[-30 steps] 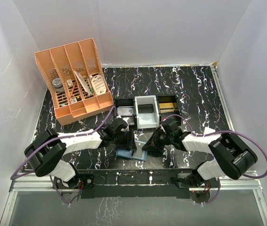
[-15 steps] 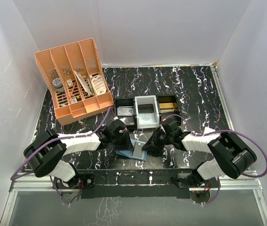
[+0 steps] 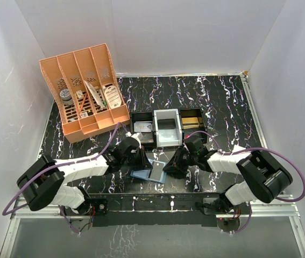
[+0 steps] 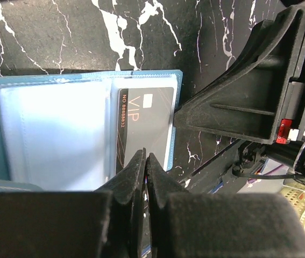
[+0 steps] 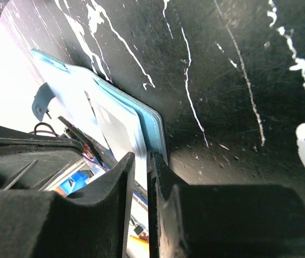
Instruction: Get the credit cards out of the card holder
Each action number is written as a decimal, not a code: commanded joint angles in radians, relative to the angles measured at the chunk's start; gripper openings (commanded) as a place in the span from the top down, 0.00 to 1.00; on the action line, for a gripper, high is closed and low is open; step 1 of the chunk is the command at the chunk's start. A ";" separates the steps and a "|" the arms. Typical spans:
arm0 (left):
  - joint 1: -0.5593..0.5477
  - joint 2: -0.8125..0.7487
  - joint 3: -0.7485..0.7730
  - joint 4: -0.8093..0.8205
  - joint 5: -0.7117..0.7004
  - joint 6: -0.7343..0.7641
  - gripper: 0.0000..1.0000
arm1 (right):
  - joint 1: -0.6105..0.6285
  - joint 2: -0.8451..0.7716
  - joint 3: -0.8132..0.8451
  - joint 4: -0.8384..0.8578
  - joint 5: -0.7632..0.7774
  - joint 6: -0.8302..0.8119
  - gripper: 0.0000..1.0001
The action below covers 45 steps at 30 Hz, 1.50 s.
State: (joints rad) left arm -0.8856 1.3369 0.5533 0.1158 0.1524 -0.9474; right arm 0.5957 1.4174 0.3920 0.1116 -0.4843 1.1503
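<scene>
Card holder (image 3: 143,174) lay open on the marble-pattern table (image 3: 222,107), just on the near side of the white tray (image 3: 167,129).
Left gripper (image 4: 144,159) was closed above the black credit card (image 4: 144,121) sitting in its pocket; right gripper (image 5: 140,161) pinched the holder's edge, jaws nearly together.

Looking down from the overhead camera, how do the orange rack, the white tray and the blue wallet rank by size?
1. orange rack, clearly largest.
2. white tray.
3. blue wallet, though it is partly covered, so its place below the tray is unsure.
</scene>
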 commanded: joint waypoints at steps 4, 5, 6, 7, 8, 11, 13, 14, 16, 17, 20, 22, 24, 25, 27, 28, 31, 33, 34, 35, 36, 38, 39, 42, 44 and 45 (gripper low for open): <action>0.000 0.054 0.034 -0.066 -0.017 0.021 0.92 | 0.006 0.019 0.001 -0.065 0.076 -0.031 0.85; -0.001 0.061 0.035 -0.068 -0.021 0.022 0.88 | 0.006 0.019 0.002 -0.066 0.072 -0.030 0.85; 0.000 0.061 0.032 -0.065 -0.025 0.022 0.85 | 0.005 0.017 0.002 -0.066 0.071 -0.030 0.85; 0.000 0.059 0.029 -0.062 -0.029 0.023 0.82 | 0.006 0.013 0.005 -0.072 0.070 -0.029 0.85; 0.000 0.058 0.028 -0.064 -0.034 0.026 0.80 | 0.006 0.002 0.012 -0.085 0.073 -0.032 0.85; -0.001 0.058 0.040 -0.081 -0.040 0.042 0.75 | 0.006 -0.054 0.042 -0.141 0.107 -0.047 0.84; 0.000 0.059 0.045 -0.093 -0.040 0.049 0.73 | 0.006 -0.096 0.073 -0.177 0.128 -0.057 0.83; -0.001 0.057 0.045 -0.096 -0.039 0.052 0.73 | 0.006 -0.114 0.082 -0.183 0.128 -0.058 0.83; -0.001 0.051 0.045 -0.107 -0.042 0.056 0.72 | 0.007 -0.144 0.098 -0.170 0.111 -0.055 0.81; -0.001 0.048 0.045 -0.113 -0.047 0.056 0.72 | 0.007 -0.154 0.104 -0.161 0.094 -0.053 0.80; 0.000 0.042 0.038 -0.111 -0.048 0.058 0.71 | 0.022 -0.155 0.120 -0.127 0.048 -0.036 0.79; -0.001 0.039 0.033 -0.098 -0.042 0.059 0.70 | 0.045 -0.137 0.123 -0.117 0.044 -0.024 0.78; -0.001 0.041 0.033 -0.091 -0.037 0.061 0.69 | 0.065 -0.105 0.112 -0.079 0.035 -0.011 0.76; -0.001 0.041 0.033 -0.089 -0.036 0.061 0.69 | 0.078 -0.087 0.103 -0.037 0.024 -0.001 0.76; -0.001 0.042 0.037 -0.090 -0.035 0.062 0.68 | 0.102 -0.040 0.100 -0.018 0.024 0.018 0.76; 0.000 0.043 0.037 -0.088 -0.032 0.062 0.68 | 0.111 -0.017 0.097 -0.015 0.028 0.026 0.76; 0.000 0.038 0.039 -0.095 -0.031 0.067 0.68 | 0.127 0.030 0.079 -0.013 0.056 0.054 0.76; -0.001 0.041 0.043 -0.113 -0.037 0.073 0.67 | 0.129 0.039 0.059 0.019 0.062 0.068 0.76; -0.001 0.041 0.046 -0.117 -0.041 0.076 0.66 | 0.130 0.043 0.056 0.020 0.064 0.072 0.76; -0.001 0.043 0.046 -0.124 -0.046 0.075 0.65 | 0.130 0.046 0.061 0.000 0.075 0.069 0.76; -0.001 0.044 0.047 -0.134 -0.058 0.073 0.65 | 0.129 0.049 0.068 -0.029 0.091 0.063 0.77; -0.001 0.043 0.046 -0.142 -0.069 0.069 0.65 | 0.129 0.053 0.079 -0.074 0.115 0.045 0.77; -0.001 0.041 0.045 -0.140 -0.070 0.068 0.64 | 0.128 0.056 0.082 -0.090 0.127 0.038 0.78; 0.000 0.045 0.035 -0.112 -0.049 0.066 0.65 | 0.128 0.079 0.084 -0.087 0.123 0.034 0.79; 0.000 0.060 0.031 -0.092 -0.022 0.060 0.68 | 0.128 0.103 0.086 -0.079 0.113 0.032 0.80; 0.000 0.069 0.031 -0.084 0.000 0.057 0.69 | 0.129 0.111 0.087 -0.072 0.110 0.031 0.80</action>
State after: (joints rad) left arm -0.8856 1.4017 0.5808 0.0277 0.1169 -0.8902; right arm 0.7189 1.4647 0.4774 0.0856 -0.4580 1.2102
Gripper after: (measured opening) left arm 0.330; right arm 0.202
